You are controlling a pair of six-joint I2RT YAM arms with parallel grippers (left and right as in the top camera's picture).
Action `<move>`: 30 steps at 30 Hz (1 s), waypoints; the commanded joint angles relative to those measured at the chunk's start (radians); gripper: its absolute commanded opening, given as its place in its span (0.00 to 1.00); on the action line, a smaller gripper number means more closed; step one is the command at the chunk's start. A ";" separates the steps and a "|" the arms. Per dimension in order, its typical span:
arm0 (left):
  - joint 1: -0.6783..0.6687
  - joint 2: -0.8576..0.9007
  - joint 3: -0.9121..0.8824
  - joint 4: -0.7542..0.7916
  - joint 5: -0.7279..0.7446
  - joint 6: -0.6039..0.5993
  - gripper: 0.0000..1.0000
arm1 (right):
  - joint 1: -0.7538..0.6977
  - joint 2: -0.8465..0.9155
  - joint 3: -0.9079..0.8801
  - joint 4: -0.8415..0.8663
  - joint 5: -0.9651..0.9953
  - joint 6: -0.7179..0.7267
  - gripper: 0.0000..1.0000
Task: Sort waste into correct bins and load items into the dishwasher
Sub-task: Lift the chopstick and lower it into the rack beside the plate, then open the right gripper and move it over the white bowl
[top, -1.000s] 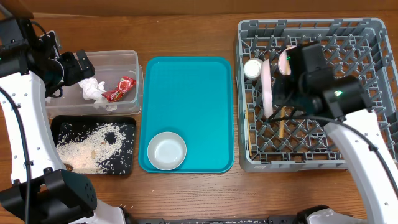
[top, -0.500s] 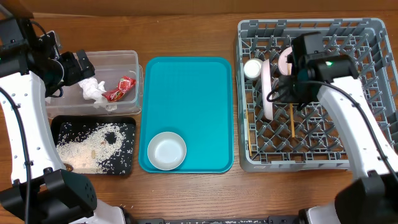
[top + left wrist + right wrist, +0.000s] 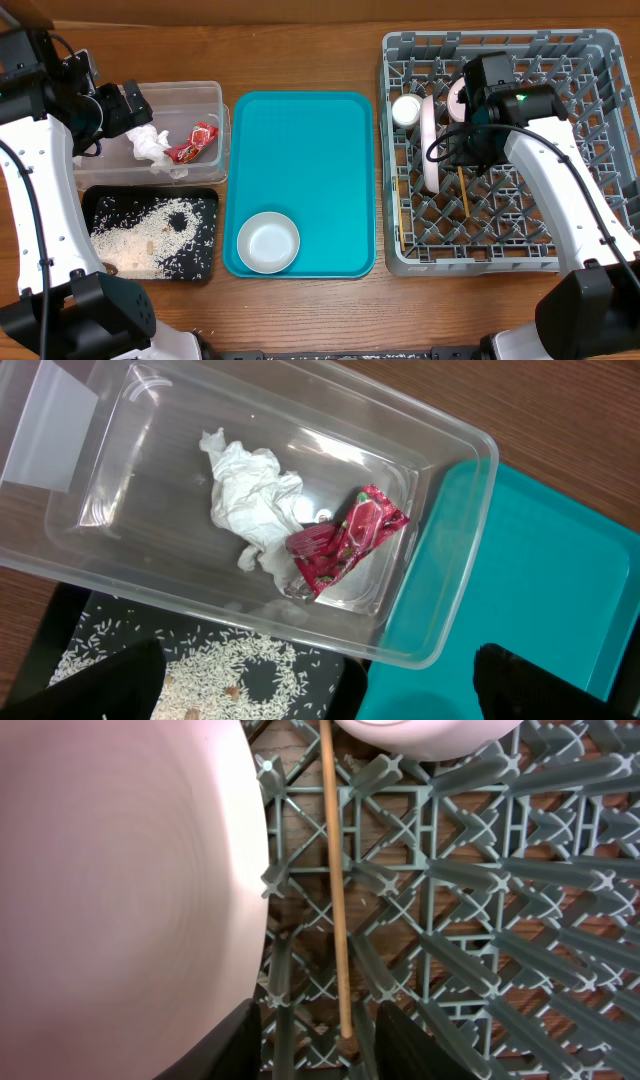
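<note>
Right gripper [image 3: 320, 1032] is hovering over rack [image 3: 520, 900], jaws parted around a chopstick [image 3: 335, 870]. Best lifting straight, clearing the plate [image 3: 120, 870].

The overhead view looks straight down on the whole wooden tabletop [image 3: 300, 310]. The left wrist view faces down, close above the clear plastic rectangular tub [image 3: 150, 470]; the right wrist view sits closer over the square grey plastic dish rack [image 3: 455, 965]. Overhead shares both.

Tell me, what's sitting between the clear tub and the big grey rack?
The teal tray lies between the clear tub and the grey rack, with a small white bowl on it. The overhead view shows this.
</note>
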 commanded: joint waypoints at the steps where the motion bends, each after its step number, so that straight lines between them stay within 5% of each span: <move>1: 0.000 -0.016 0.025 0.001 0.009 -0.007 1.00 | 0.000 0.005 0.001 -0.001 -0.073 0.003 0.39; 17: 0.000 -0.016 0.025 0.001 0.009 -0.007 1.00 | 0.000 0.005 0.236 -0.204 -0.116 0.087 0.40; 24: 0.000 -0.016 0.025 0.001 0.009 -0.008 1.00 | 0.044 0.003 0.449 -0.178 -0.606 0.133 0.40; 30: 0.000 -0.016 0.025 0.001 0.009 -0.008 1.00 | 0.201 0.010 0.447 -0.144 -0.550 0.131 0.40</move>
